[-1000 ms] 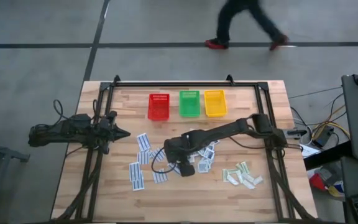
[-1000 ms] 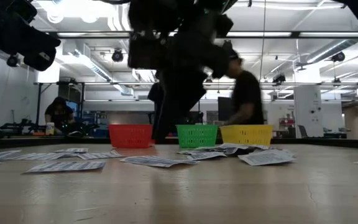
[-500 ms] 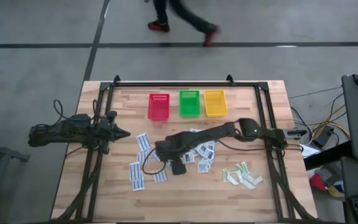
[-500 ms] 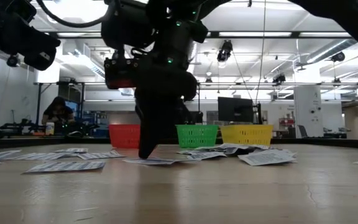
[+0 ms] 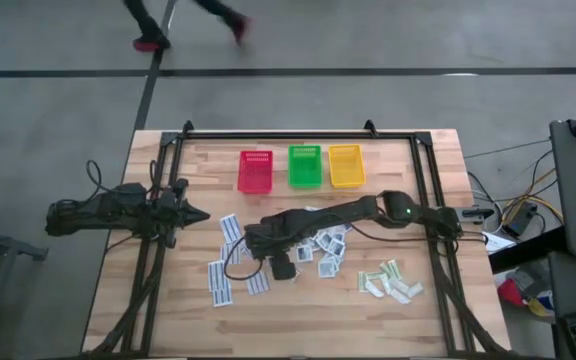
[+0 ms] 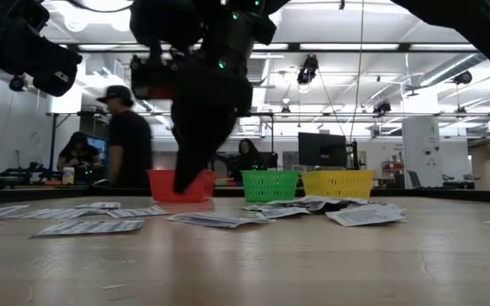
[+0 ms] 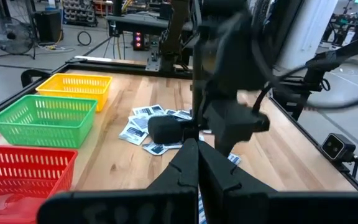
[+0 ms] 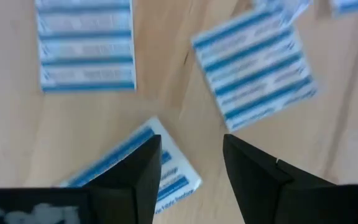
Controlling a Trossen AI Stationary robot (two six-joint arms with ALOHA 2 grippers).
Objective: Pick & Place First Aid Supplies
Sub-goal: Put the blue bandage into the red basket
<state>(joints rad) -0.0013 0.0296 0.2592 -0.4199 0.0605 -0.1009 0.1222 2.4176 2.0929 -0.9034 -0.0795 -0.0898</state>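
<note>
Pale wood table (image 5: 408, 315), paper packets (image 8: 253, 68), perforated plastic baskets (image 7: 42, 118).

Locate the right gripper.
In the high view, the right gripper hangs open over the blue-striped packets at table centre-left, in front of the red basket.

Bare table (image 5: 298, 315) lies near the front edge; baskets (image 5: 304, 167) line the back.
</note>
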